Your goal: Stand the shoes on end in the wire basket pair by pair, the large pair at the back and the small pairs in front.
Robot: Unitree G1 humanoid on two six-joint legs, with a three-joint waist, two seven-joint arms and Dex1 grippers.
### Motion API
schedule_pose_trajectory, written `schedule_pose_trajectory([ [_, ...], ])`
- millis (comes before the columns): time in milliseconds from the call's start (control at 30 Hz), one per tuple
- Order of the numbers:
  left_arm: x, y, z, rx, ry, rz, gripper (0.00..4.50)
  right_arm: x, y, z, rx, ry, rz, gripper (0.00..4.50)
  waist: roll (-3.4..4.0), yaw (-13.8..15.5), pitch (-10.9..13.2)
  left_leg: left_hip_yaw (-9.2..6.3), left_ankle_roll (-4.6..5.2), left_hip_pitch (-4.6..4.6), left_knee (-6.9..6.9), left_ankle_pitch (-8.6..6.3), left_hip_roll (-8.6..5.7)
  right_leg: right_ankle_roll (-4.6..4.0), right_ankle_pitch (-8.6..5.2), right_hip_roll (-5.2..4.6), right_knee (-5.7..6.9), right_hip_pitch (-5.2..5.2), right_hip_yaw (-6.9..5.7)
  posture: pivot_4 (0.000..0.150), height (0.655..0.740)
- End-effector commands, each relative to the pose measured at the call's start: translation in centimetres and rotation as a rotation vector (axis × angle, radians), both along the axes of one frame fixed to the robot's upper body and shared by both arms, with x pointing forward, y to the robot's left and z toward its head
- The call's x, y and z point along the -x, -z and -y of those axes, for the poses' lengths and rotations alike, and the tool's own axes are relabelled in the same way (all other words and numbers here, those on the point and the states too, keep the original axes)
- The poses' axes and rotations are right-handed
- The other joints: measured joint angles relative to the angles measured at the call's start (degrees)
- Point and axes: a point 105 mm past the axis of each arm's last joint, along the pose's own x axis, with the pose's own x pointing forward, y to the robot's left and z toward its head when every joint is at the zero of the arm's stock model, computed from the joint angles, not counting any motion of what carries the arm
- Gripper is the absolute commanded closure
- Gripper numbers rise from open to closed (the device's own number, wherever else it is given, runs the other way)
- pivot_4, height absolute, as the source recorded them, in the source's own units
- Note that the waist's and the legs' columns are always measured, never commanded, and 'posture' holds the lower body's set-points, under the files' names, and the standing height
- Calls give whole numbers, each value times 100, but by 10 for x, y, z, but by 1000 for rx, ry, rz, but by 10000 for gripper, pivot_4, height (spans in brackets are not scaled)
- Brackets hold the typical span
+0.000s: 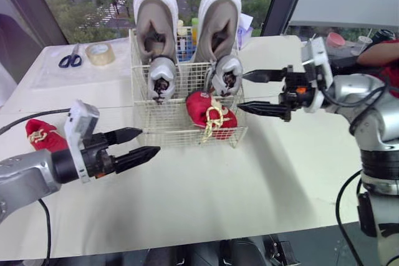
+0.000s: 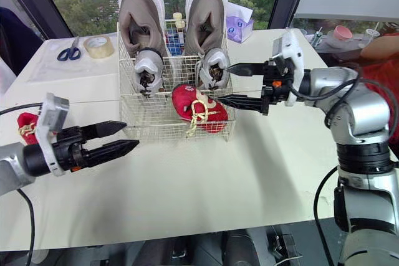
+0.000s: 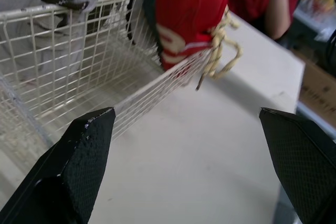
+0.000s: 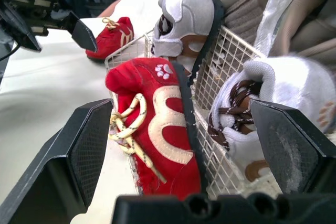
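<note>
At the front right of the white wire basket [image 1: 156, 126], a small red lace-up shoe [image 1: 209, 113] leans on the rim, laces dangling out. The right claw [image 1: 241, 91], apart and empty, could snag them. The red mate [image 1: 42, 135] lies on the worktop [image 1: 249, 179] near the left claw [image 1: 150, 141], also apart.

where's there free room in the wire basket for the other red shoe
Free: the front left of the white wire basket, between its left wall and the red lace-up shoe, in front of the small grey shoes. Crowded: the back, packed by the large beige shoes.
</note>
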Motion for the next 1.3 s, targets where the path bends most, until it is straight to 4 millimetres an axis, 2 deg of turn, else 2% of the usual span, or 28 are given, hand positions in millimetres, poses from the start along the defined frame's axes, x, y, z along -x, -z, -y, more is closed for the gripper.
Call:
schedule_pose_trajectory([
  [33, -4, -25, -16, 54, -97, 64, 0, 14, -29, 7, -55, 3, 29, 275, 0, -1, 0, 0, 0, -1, 0, 0, 0, 0, 0, -1, 0, -1, 1, 1500, 7400],
  [100, -16, -37, -36, 53, -267, 114, 0, 22, -46, 5, -86, -22, 10, 275, 2, 3, 1, 0, 1, -1, 0, 0, 0, -1, 0, -3, 0, -1, 1, 1500, 7400],
  [200, -39, -51, -89, 47, -636, 123, 0, 51, -58, -5, -68, -185, -114, 275, 2, 8, 2, -4, 1, -1, 2, 1, 0, -1, 0, -7, 5, -2, 3, 1500, 7400],
  [300, -51, -43, -138, 14, -946, -4, 0, 64, -47, -12, 33, -262, -167, 275, -9, -3, -3, -18, 26, 2, -2, -16, 5, -5, -2, -6, 5, 2, 1, 1500, 7400],
  [400, -53, -21, -179, -118, -1244, -189, 0, 63, -34, -12, 131, -288, -186, 275, -9, -3, -3, -16, 33, 1, -3, -22, 3, -6, -3, -9, 1, 0, 2, 1500, 7400],
  [467, -54, -13, -188, -113, -1335, -287, 0, 64, -30, -11, 169, -309, -200, 275, -8, 16, -2, -15, 33, 0, -2, -22, 0, -5, -2, -12, 2, -3, 5, 1500, 7400],
  [567, -69, -11, -185, -69, -1359, -344, 0, 63, -25, -8, 224, -320, -202, 275, -18, 95, -1, -17, 23, -3, 0, -17, -2, 5, 4, -14, 3, -23, 4, 1500, 7400],
  [667, -79, -1, -191, -65, -1397, -410, 0, 60, -22, -7, 245, -309, -188, 275, -22, 131, -3, -10, -4, -5, 3, -1, -5, 12, 9, -14, 6, -5, 6, 1500, 7400],
  [800, -95, 15, -200, -84, -1419, -488, 0, 60, -20, -6, 232, -272, -179, 275, -27, 143, -5, -8, -5, -4, 3, 1, -4, 14, 10, -11, 10, -4, 5, 1500, 7400],
  [967, -124, 30, -208, -67, -1411, -565, 0, 62, -20, -4, 190, -217, -175, 275, -40, 158, -10, -2, -4, -3, 11, 5, -7, 16, 11, 9, 16, 1, -7, 1500, 7400],
  [1067, -136, 46, -213, -41, -1412, -619, 8261, 65, -19, -4, 173, -180, -166, 0, -43, 145, -12, 5, 8, -3, 15, 7, -8, 18, 12, 11, 13, 4, -9, 1500, 7400],
  [1300, -142, 59, -210, -34, -1371, -689, 42852, 70, -20, -1, 141, -126, -173, 0, -44, 148, -13, 7, 17, -2, 16, 6, -5, 27, 16, 1, 16, 3, -10, 1500, 7400],
])
